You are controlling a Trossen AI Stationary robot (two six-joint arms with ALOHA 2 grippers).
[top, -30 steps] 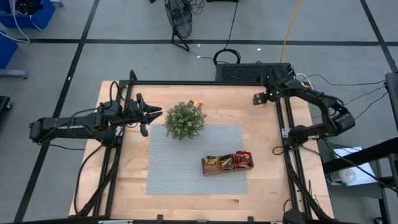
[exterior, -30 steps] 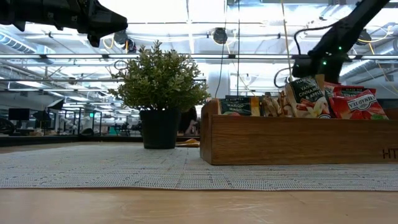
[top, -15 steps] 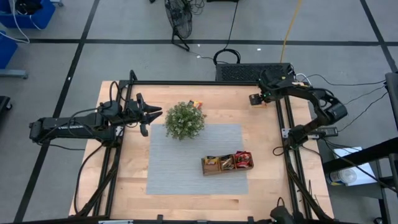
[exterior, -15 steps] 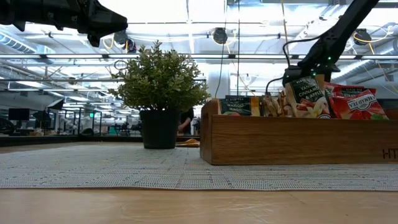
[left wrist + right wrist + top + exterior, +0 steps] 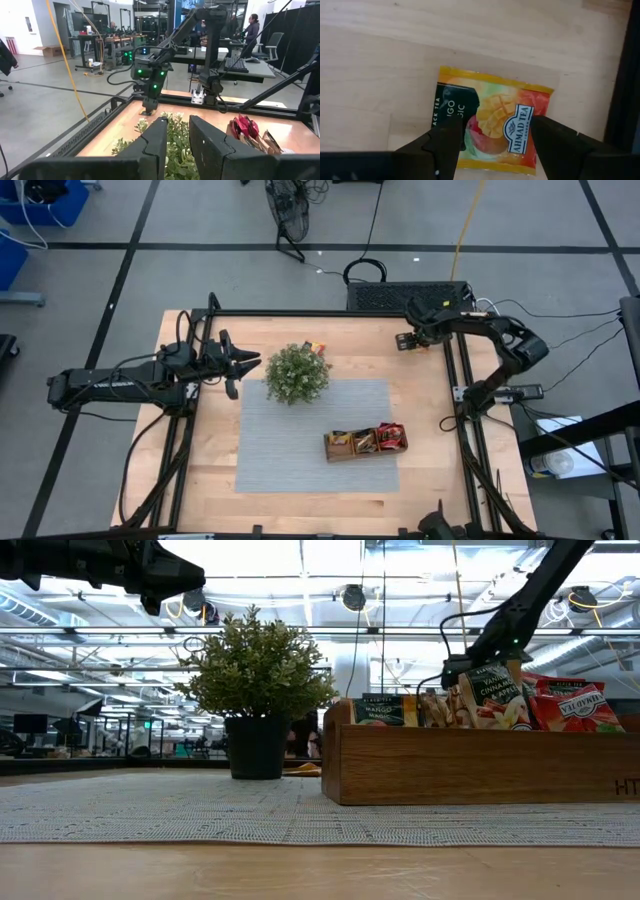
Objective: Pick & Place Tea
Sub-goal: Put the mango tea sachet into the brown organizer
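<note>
Two arms in frame. Right hand (image 5: 401, 341) sits at about 1 o'clock on the worktop (image 5: 210, 470), near the back rail, pointing down. Its fingers (image 5: 445, 142) stand apart, straddling a mango tea sachet (image 5: 490, 120) that lies flat on the bare wood; fingers are on either side of it, not closed on it, nothing held. Cannot tell if the tips touch the sachet.

Left hand (image 5: 254, 363) hangs above the worktop at about 10 o'clock, just beside the potted plant (image 5: 297, 373), pointing toward 3 o'clock. Fingers (image 5: 155, 145) are part open with a narrow gap, nothing between them.

Rest of the tea: wooden tray (image 5: 364, 447) at about 5 o'clock on the grey mat (image 5: 290, 450), holding upright sachets (image 5: 575, 705), mostly red ones at its 3 o'clock end, a mango one (image 5: 382, 710) at the other. A few loose sachets (image 5: 314, 346) lie on the wood at 12 o'clock, just behind the plant.

Plant stands at the mat's back edge, well apart from the tray.
</note>
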